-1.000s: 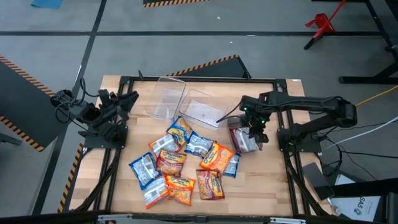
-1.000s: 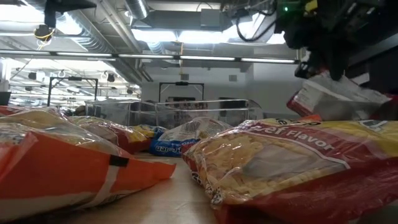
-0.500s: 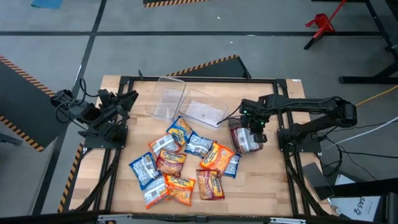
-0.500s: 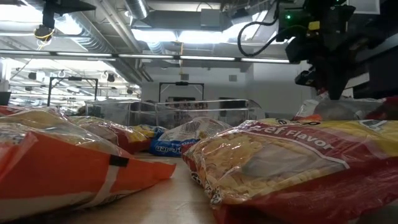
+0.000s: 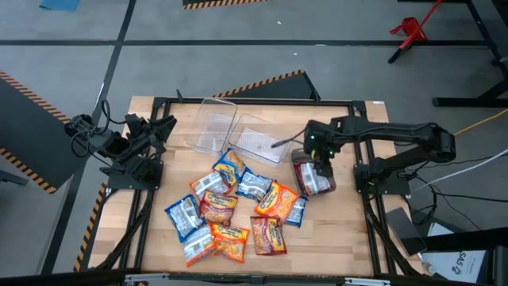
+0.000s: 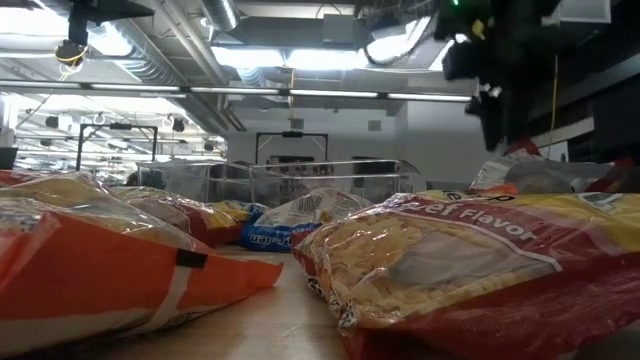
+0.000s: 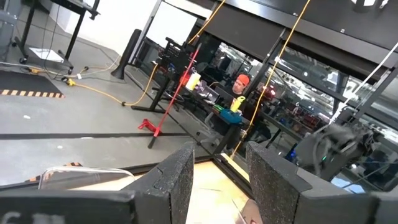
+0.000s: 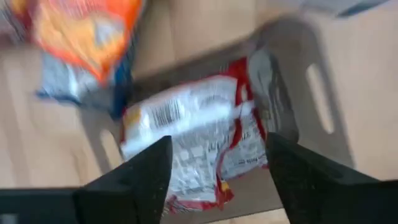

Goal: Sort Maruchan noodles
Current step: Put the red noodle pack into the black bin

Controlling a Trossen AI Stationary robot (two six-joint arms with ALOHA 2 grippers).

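Observation:
The Maruchan noodles lie as several blue, orange-yellow and red-brown packets in a loose pile (image 5: 230,208) on the near middle of the wooden table. One red-and-white packet (image 5: 313,182) (image 8: 193,140) lies apart to the pile's right, flat in a small dark tray with its printed white back up. My right gripper (image 5: 318,163) (image 8: 217,168) hangs open just above it and pointing down, and the fingers touch nothing. In the low view that gripper (image 6: 495,110) is clear above the packet (image 6: 535,175). My left gripper (image 5: 165,127) (image 7: 221,180) waits open at the table's left edge, pointing level.
Two clear plastic bins (image 5: 216,124) (image 5: 259,143) stand side by side at the far middle of the table. An orange packet (image 5: 278,199) and a blue one (image 5: 297,211) lie close to the left of the red packet. Bare wood shows at the near right (image 5: 333,230).
My right gripper has opened and let go of the red-and-white packet. The packet, which hung lifted below the fingers, has dropped and now lies flat in a small dark tray to the pile's right.

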